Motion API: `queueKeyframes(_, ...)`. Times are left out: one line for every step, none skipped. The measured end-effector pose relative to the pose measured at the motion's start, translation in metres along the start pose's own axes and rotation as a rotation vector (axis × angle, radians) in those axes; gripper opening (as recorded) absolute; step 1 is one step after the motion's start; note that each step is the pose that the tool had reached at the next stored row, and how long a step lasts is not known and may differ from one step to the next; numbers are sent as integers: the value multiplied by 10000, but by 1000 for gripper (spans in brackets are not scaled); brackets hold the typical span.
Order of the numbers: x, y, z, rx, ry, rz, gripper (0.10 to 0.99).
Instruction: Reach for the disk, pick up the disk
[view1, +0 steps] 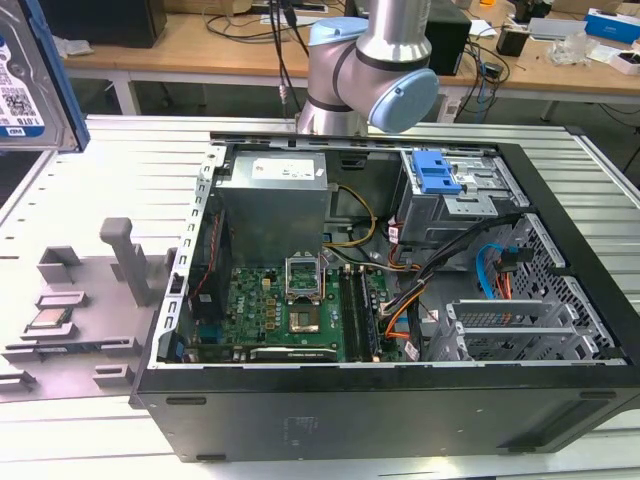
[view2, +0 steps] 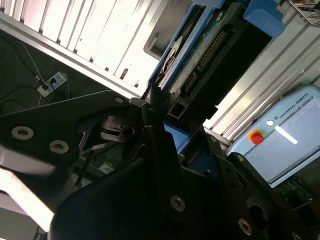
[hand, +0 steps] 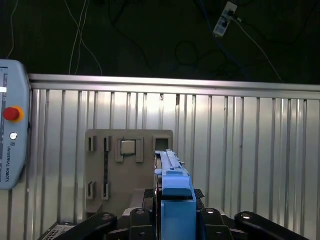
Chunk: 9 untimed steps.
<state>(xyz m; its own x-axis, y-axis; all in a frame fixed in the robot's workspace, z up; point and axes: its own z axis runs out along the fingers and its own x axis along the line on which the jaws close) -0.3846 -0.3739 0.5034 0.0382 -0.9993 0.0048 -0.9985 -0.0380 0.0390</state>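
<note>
The arm (view1: 392, 25) is a smooth silver tube with bulky grey joints (view1: 335, 75) and a rounded pale-blue cap (view1: 405, 100). The gripper (hand: 175, 220) is matte black, with flat angular linkage bars (view2: 75, 122) branching to either side of it, pinned by round silver screws (view2: 59, 146)

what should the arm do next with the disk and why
Probably just a pause to steady it, grip shut, rather than more lift. In the first wrist view the gripper clamps the disk by its blue frame, well above the ribbed table and the grey holder; in the exterior view the disk sits high, off the table.
</note>
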Motion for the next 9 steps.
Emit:
queueKeyframes(0, 1, -26, -2, 0, 0, 369)
queueKeyframes(0, 2, -71, 0, 0, 0, 369)
queueKeyframes(0, 3, -105, 0, 0, 1, 369)
queueKeyframes(0, 5, -144, 0, 0, 0, 369)
queueKeyframes(1, 6, -177, 0, 0, 0, 369)
queueKeyframes(1, 8, -215, 0, 0, 1, 369)
queueKeyframes(1, 9, -240, -1, 0, 0, 369)
queueKeyframes(1, 9, -247, -1, 0, 0, 369)
queueKeyframes(1, 9, -247, 0, 0, -1, 369)
